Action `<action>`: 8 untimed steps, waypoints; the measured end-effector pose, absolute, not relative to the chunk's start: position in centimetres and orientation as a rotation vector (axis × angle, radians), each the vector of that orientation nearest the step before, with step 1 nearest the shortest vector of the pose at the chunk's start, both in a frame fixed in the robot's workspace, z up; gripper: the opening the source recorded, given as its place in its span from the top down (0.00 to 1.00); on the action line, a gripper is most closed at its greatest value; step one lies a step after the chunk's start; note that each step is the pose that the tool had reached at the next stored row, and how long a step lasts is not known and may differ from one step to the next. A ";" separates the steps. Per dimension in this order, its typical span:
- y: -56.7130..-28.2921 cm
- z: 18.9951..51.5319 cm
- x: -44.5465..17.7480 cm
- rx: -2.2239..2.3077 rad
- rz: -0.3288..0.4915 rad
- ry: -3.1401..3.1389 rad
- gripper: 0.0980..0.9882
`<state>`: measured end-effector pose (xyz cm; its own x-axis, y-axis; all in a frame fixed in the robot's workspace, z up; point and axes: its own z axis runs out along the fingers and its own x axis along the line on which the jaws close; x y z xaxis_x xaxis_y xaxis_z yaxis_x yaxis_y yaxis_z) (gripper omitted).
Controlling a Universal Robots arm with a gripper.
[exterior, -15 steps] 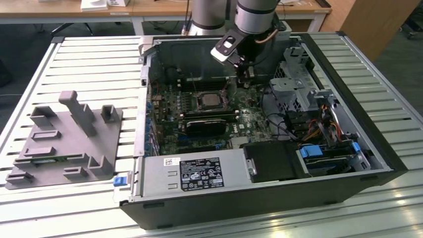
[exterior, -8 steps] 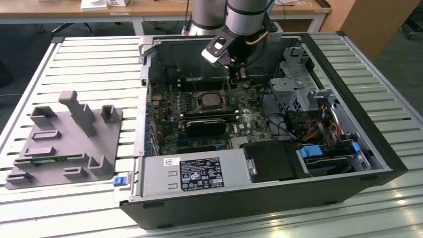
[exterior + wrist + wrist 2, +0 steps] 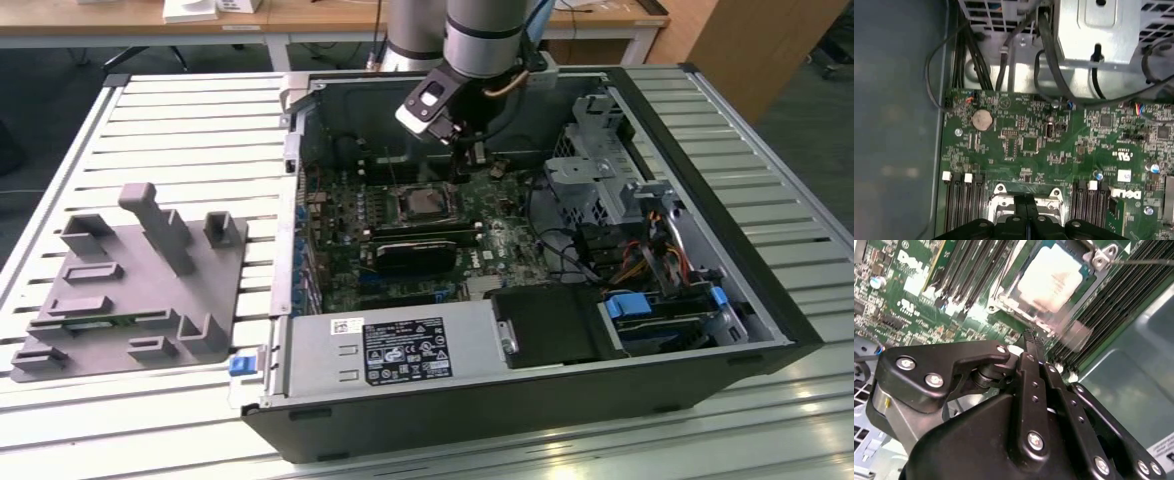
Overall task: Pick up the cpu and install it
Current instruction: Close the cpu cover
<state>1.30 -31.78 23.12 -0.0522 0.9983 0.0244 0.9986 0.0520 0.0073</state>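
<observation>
The cpu (image 3: 424, 203) lies flat in its socket in the middle of the motherboard (image 3: 347, 215), inside the open computer case (image 3: 534, 420). In the second wrist view its silver-grey top plate (image 3: 1054, 277) sits within the metal socket frame (image 3: 1004, 297). My gripper (image 3: 463, 172) hangs just above the board, a little behind the socket toward the case's rear wall. It is shut with nothing between its fingers, and the black fingertips (image 3: 1031, 340) press together. In the first wrist view the gripper (image 3: 1026, 199) hovers over the socket frame (image 3: 999, 190).
A long black card (image 3: 414, 255) lies in front of the socket. A metal drive cage (image 3: 601, 160) and loose cables (image 3: 641, 260) fill the case's right side. The power supply (image 3: 387, 350) sits at the front. A grey fixture (image 3: 127, 280) stands on the slatted table (image 3: 174, 130).
</observation>
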 end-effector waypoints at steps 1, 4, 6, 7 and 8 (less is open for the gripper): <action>-31.8 23.0 1.2 -2.154 -0.035 -2.269 0.99; -31.8 22.8 0.5 -2.154 -0.035 -2.269 0.99; -31.8 22.6 -0.1 -2.154 -0.034 -2.269 0.99; -31.8 22.5 -0.5 -2.154 -0.034 -2.269 0.99; -31.8 22.5 -0.8 -2.154 -0.034 -2.269 0.99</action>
